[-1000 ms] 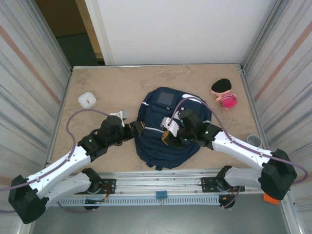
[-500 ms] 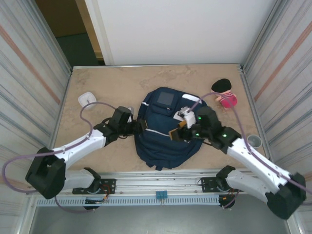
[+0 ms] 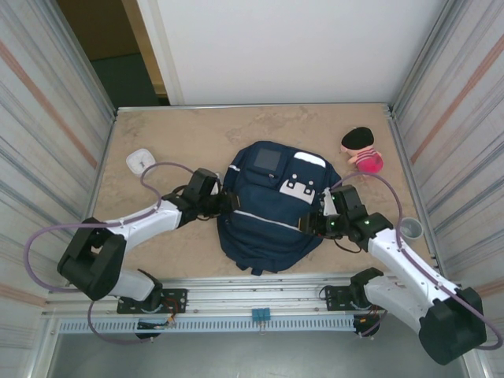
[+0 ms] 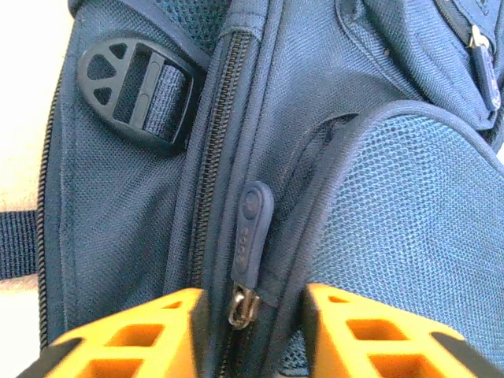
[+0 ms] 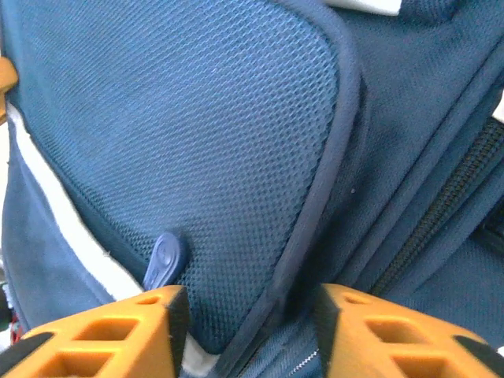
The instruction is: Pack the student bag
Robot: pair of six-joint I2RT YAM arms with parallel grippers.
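Student bag (image 3: 264, 224): overhead shows whole; left wrist shows zipper pull (image 4: 250, 236), buckle (image 4: 134, 94).

Beige marbled tabletop (image 3: 197, 134), white back wall (image 3: 291, 47), ribbed metal side walls (image 3: 39, 118), dark doorway (image 3: 118, 75) upper left

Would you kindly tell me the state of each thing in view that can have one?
Bag, lying flat, front up.
Zip, looks shut along the stretch in view.
Left gripper, open, astride the zip's slider.
Right gripper, open, astride the mesh pocket's edge.
Cup, upright.
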